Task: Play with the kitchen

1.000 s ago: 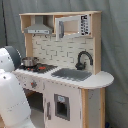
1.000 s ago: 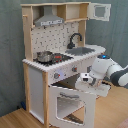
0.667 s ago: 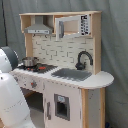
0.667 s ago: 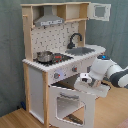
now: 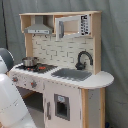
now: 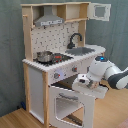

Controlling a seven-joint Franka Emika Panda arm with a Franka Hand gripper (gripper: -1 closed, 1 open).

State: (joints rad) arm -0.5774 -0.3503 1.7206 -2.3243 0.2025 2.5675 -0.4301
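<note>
The kitchen [image 5: 75, 95] is a tall white and light-wood toy unit, seen in both exterior views, with a grey range hood [image 5: 39, 27], a black faucet [image 5: 82, 59] and a grey sink [image 5: 72, 74]. In the second exterior view the kitchen [image 6: 35, 85] has its oven door [image 6: 70, 102] hanging open, tilted outward. My gripper [image 6: 84, 82] sits at that door's top edge, at the end of the white arm [image 6: 112, 75] reaching in from the second exterior view's right. In the first exterior view only the white arm body [image 5: 10, 100] shows at the left; the gripper is hidden.
A metal pot [image 6: 44, 56] stands on the stove beside red burners. Knobs [image 6: 56, 75] line the front panel above the oven. The upper cabinet door [image 6: 100, 11] stands open. A grey curtain hangs behind, and a wooden floor [image 6: 15, 117] lies below.
The gripper has moved slightly toward the second exterior view's left, staying at the oven door's top edge. The kitchen's other parts have not moved.
</note>
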